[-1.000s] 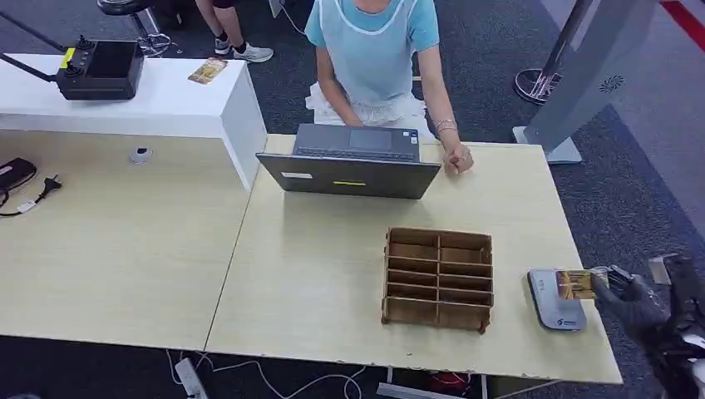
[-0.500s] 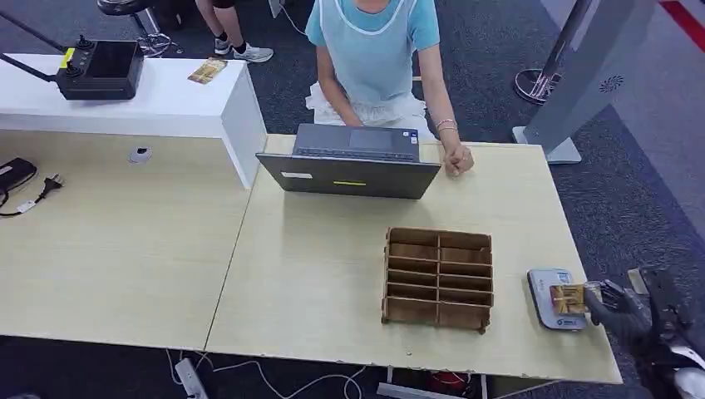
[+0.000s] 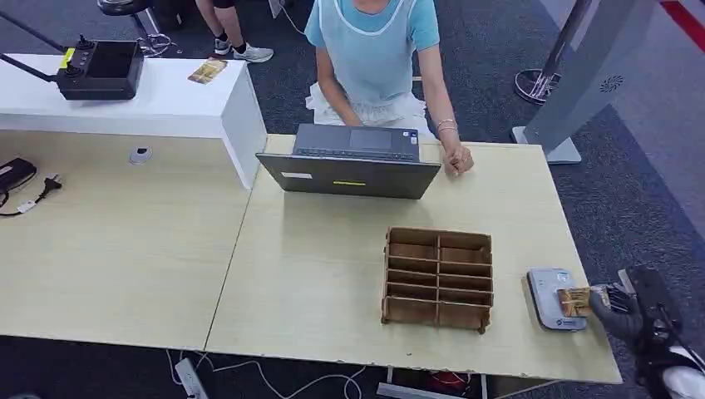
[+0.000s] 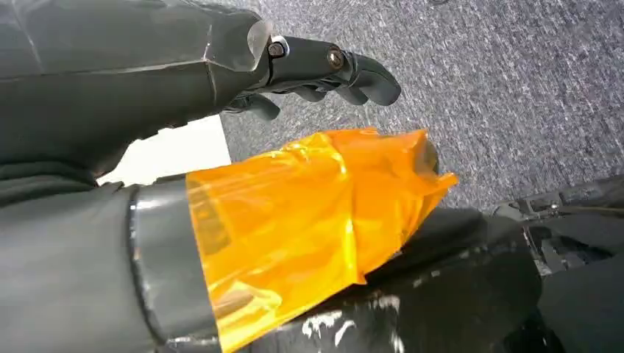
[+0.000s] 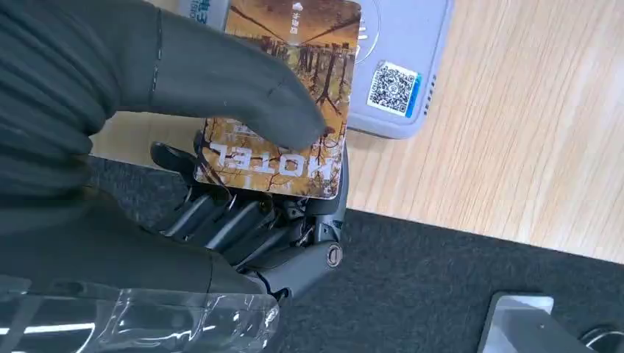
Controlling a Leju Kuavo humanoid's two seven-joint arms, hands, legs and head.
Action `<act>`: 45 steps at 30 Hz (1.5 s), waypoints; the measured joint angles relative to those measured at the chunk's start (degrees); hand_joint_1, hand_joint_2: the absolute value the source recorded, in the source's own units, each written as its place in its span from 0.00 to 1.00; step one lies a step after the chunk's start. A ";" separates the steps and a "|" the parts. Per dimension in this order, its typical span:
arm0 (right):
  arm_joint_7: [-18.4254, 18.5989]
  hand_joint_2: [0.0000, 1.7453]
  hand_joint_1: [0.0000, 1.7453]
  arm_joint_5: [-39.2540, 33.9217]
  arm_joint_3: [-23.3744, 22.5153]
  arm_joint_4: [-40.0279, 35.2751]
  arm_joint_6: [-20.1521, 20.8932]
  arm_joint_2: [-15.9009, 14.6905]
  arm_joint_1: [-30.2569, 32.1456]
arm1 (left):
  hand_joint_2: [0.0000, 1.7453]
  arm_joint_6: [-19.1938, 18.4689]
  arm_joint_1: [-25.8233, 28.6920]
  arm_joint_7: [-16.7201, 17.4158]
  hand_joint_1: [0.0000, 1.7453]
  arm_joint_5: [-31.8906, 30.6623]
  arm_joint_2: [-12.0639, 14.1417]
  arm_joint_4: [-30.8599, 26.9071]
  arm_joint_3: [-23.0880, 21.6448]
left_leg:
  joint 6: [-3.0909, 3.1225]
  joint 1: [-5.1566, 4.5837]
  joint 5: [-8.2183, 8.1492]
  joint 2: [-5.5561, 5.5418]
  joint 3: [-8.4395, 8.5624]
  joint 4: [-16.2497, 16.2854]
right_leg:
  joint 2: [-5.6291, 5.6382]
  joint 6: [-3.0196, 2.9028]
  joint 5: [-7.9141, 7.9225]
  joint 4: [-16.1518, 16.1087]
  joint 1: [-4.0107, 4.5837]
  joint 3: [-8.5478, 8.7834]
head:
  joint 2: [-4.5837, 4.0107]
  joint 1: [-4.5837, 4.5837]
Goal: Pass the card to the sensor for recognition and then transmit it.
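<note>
On the table [image 3: 316, 274], note the grey card reader [image 3: 552, 298] near the right edge. Your right hand [image 3: 622, 301] pinches the hotel card [image 5: 283, 95] over it. Judge the card light, stiff, slick; grip one end. Left hand [image 4: 316, 70] hangs loosely curled, holding nothing.

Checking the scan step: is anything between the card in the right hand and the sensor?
Nothing visible. The right hand holds the card directly over the grey sensor; the wooden organizer stands off to the side.
</note>
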 joint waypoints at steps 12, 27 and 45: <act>1.03 1.00 1.00 4.39 -1.46 -0.33 -2.05 1.94 -0.53 | 0.00 0.13 0.00 0.17 0.00 0.11 -0.26 0.00 0.02 | 0.00 0.00 0.00 0.00 0.00 0.00 | 0.00 0.00 0.00 0.00 0.00 0.01 | 0.00 0.00; 0.09 1.00 1.00 4.02 -2.65 -0.94 -1.83 2.71 -0.78 | 0.00 0.13 0.01 0.17 0.00 0.15 -0.26 0.00 0.00 | 0.00 -0.01 0.00 0.00 -0.01 0.00 | 0.00 0.00 0.00 0.00 -0.01 0.01 | 0.00 0.00; 1.23 1.00 1.00 11.63 2.87 -8.96 -2.51 -1.92 -29.67 | 0.00 0.07 -0.06 -0.26 0.00 0.96 -0.31 0.00 0.02 | -0.09 -0.12 0.13 0.16 0.04 0.00 | 0.20 0.01 0.09 0.10 -0.15 -0.03 | 0.00 0.00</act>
